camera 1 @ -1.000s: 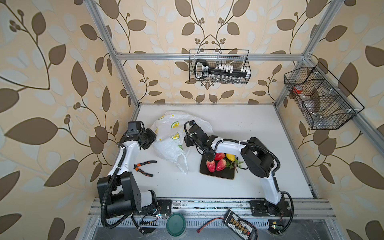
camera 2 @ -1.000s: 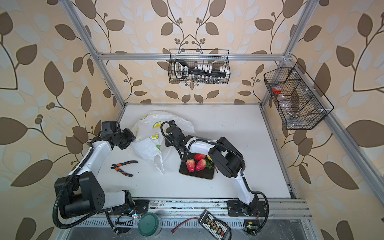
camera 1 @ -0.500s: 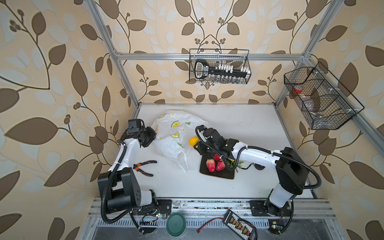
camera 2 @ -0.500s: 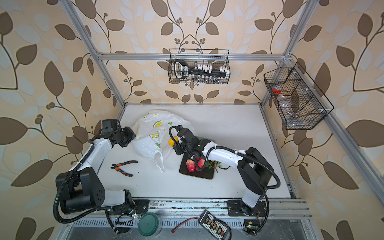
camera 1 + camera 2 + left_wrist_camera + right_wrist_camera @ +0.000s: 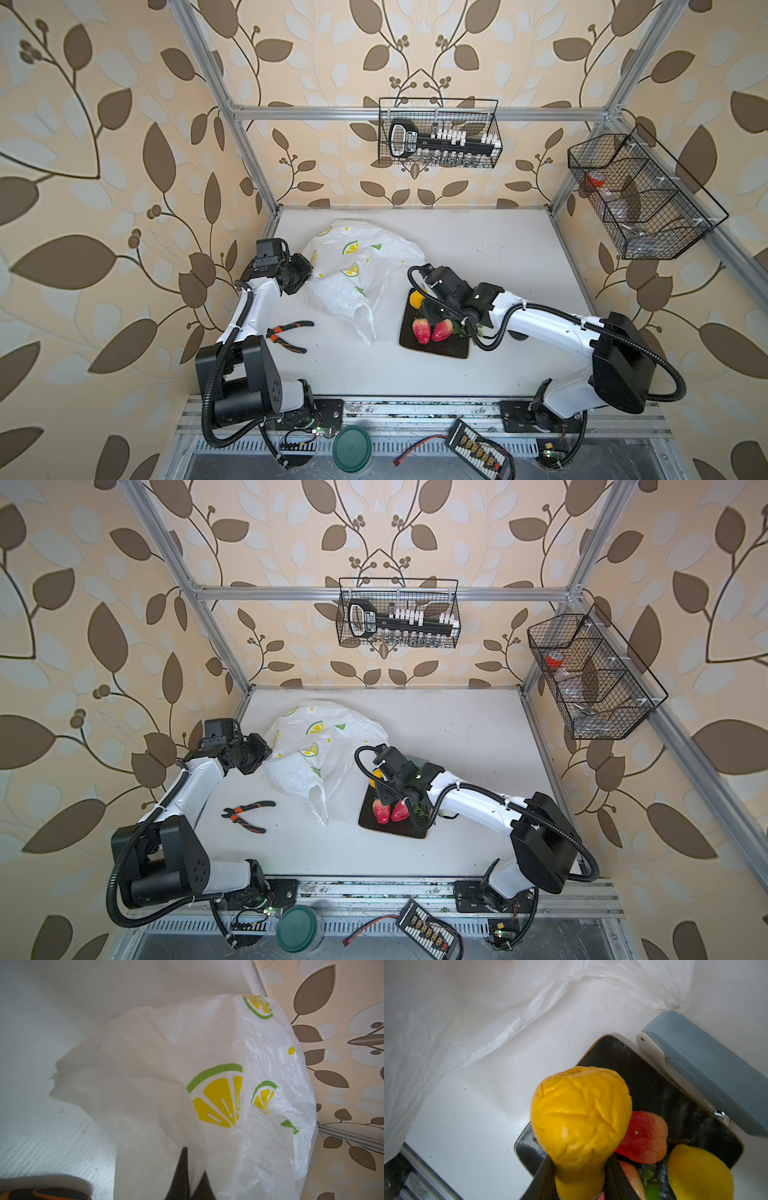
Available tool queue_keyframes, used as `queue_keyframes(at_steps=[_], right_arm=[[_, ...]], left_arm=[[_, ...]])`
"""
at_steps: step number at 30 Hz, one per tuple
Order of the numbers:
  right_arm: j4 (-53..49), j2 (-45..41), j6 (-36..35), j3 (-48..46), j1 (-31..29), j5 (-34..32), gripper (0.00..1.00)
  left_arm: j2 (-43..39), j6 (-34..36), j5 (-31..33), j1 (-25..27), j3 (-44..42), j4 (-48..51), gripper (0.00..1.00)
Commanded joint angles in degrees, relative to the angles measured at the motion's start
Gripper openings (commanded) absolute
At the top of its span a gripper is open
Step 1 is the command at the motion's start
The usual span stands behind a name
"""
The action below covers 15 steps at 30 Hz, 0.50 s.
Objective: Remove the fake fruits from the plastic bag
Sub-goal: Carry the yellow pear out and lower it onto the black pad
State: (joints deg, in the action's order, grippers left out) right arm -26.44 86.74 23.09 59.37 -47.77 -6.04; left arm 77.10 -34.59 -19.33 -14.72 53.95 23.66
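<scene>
The plastic bag [image 5: 357, 274] [image 5: 320, 750], white with lemon prints, lies crumpled at the middle left of the table. My left gripper [image 5: 193, 1167] is shut on a fold of its edge [image 5: 207, 1084]. My right gripper [image 5: 580, 1167] is shut on a dented yellow-orange fake fruit [image 5: 581, 1113] [image 5: 415, 299], hanging over the far left corner of the black tray [image 5: 436, 351] [image 5: 654, 1084]. On the tray lie two red strawberries [image 5: 422, 330] [image 5: 382, 812], a red-yellow peach [image 5: 643, 1138], a yellow fruit [image 5: 699, 1174] and a green sprig [image 5: 459, 328].
Orange-handled pliers [image 5: 289, 332] [image 5: 247, 814] lie in front of the bag on the left. A blue-grey case [image 5: 708, 1076] sits against the tray's side. Wire baskets hang on the back wall [image 5: 438, 133] and right wall [image 5: 640, 195].
My right gripper has drawn back to the right from the bag's mouth with the yellow-orange fruit in it, ending over the tray. The left gripper keeps its hold on the bag.
</scene>
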Motion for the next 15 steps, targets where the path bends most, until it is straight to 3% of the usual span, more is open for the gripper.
queue_keyframes(at_steps=[1,10,15], right_arm=[[-2.2,2.2,1.3,-0.4,0.0,-2.7,0.29],[-0.5,7.2,1.6,-0.3,0.1,-5.5,0.35],[-0.6,6.3,2.1,-0.5,0.1,-5.6,0.53]], left_arm=[[-2.4,1.1,-1.3,-0.5,-0.9,-1.6,0.00],[-2.5,0.7,-1.6,-0.5,-1.2,-1.9,0.00],[-2.5,0.9,-1.8,-0.5,-1.2,-1.9,0.00]])
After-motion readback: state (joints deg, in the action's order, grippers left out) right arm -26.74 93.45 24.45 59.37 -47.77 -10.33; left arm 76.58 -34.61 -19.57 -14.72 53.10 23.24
